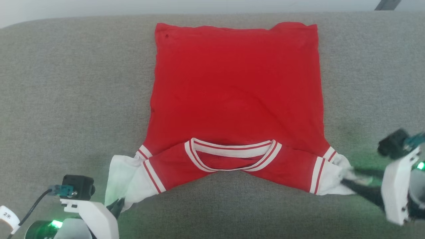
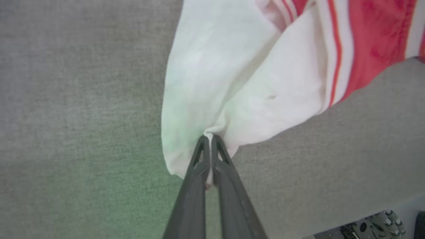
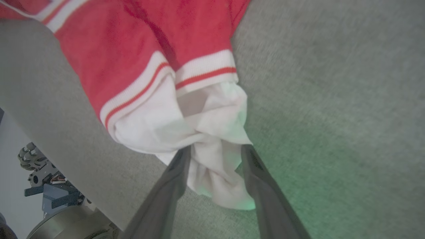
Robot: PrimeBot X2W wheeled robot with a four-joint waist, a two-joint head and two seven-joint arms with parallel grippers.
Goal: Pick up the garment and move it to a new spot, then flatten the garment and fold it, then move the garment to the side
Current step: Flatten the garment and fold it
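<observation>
Item: one red shirt [image 1: 235,96], short red sleeves with white ends, white-and-red striped trim at cuffs and collar [image 1: 232,153]. Position: spread plain side up on a grey cloth surface [image 1: 66,99], hem at the far side, collar toward the robot, body mostly smooth, with the two shoulder strips drawn outward and toward the robot. Handling, as judged: light, soft and limp, with no stiffness to hold a shape. It will drape and drag on the rough grey cloth rather than slide, and a single-point lift would bunch it. It is not fragile. Best holds: matching outer points such as the two sleeve ends or the two hem corners, taken together so the cloth stays taut between them. Left gripper [image 2: 210,139]: fingers pressed together, pinching a gather at the end of the left sleeve [image 2: 215,83]. Right gripper [image 3: 215,153]: fingers standing apart to either side of the crumpled right sleeve [image 3: 206,132], cloth loose between them and not visibly clamped. Writing: none legible on the upturned side of the shirt, and no brand mark seen. A small white tag [image 1: 6,215] on the left arm's cable reads "2" followed by a mark too small to make out.
</observation>
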